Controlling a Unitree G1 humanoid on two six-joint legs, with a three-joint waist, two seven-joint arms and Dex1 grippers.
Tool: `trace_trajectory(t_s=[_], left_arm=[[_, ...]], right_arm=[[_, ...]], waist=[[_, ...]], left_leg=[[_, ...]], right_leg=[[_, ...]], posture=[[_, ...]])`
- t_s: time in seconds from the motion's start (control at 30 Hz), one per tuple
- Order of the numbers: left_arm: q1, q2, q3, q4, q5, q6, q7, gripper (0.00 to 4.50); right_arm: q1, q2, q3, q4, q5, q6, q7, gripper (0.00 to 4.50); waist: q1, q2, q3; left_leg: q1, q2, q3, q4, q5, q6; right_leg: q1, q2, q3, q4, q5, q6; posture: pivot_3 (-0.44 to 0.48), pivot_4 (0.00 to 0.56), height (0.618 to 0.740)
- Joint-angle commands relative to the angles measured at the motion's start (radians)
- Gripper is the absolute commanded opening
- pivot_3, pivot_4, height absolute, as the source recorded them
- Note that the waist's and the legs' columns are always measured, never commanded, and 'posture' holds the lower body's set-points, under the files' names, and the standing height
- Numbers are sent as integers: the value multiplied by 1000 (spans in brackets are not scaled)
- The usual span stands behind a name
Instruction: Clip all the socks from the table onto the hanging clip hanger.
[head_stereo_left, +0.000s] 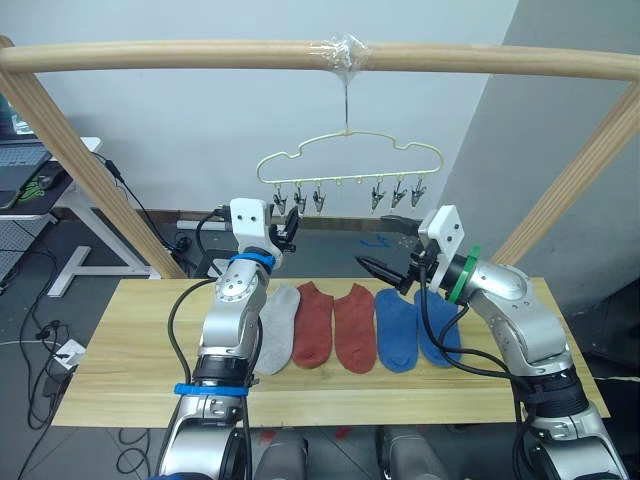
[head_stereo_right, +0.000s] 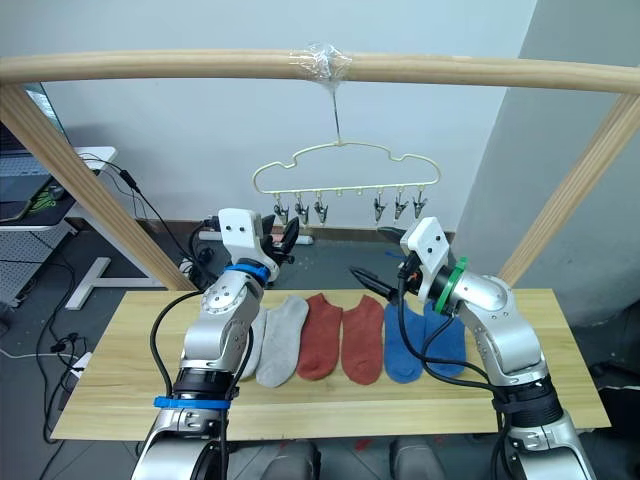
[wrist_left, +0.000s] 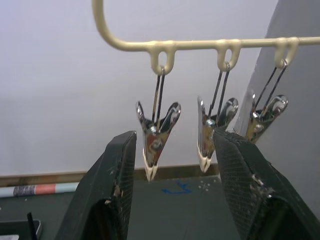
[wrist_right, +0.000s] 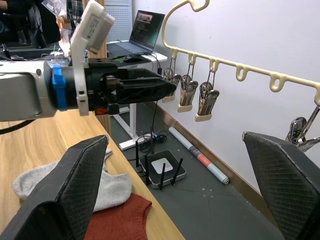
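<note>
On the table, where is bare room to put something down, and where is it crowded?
The table has bare wood at its left end, left of the grey socks, and a narrower strip along the front edge. The middle is crowded: grey, red and blue socks lie side by side, with both arms above them.

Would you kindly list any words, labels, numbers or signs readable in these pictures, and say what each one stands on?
None can be read.
Laptop screen: lit, content too small to read.
Blue marks on the floor: a scrawl, not legible.
Clip hanger, socks: no print seen.
</note>
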Motion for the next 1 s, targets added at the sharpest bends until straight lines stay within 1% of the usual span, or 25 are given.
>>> trace_trajectory(t_s=[0.03,0.33,0.47,0.57,0.7,1.0], left_arm=[[-49,-3,15,46,26,-74,22,2478],[-53,-1,23,69,39,-105,37,2478],[-56,4,32,65,44,-115,53,2478],[-50,2,33,37,20,-98,31,2478],[-14,4,35,-50,-3,-55,16,2478],[53,12,39,-118,8,-14,15,2478]], right_arm=[[-13,2,-6,-61,18,12,-10,4500],[-18,-5,-16,-71,16,23,-17,4500],[-13,-11,-19,-80,20,26,-17,4500],[-17,-13,-20,-78,21,28,-18,4500],[-18,-17,-24,-75,20,26,-16,4500],[-11,-16,-21,-76,22,25,-16,4500]], waist=[[-1,0,0],[-16,0,4],[-21,0,4],[-21,0,4],[-22,0,4],[-22,0,5]], left_leg=[[0,0,0,0,0,0],[-1,0,-1,0,0,0],[-1,0,-1,0,0,0],[-1,0,-1,0,0,0],[-2,0,-1,0,0,0],[-2,0,-1,0,0,0]], right_leg=[[0,0,0,0,0,0],[0,0,0,0,-1,1],[0,0,-1,0,-1,1],[0,0,-1,0,-1,1],[-1,0,-1,0,-1,1],[-1,0,-1,0,-1,1]], posture=[[32,196,740],[20,204,740],[24,195,740],[24,195,740],[28,194,740],[37,197,740]])
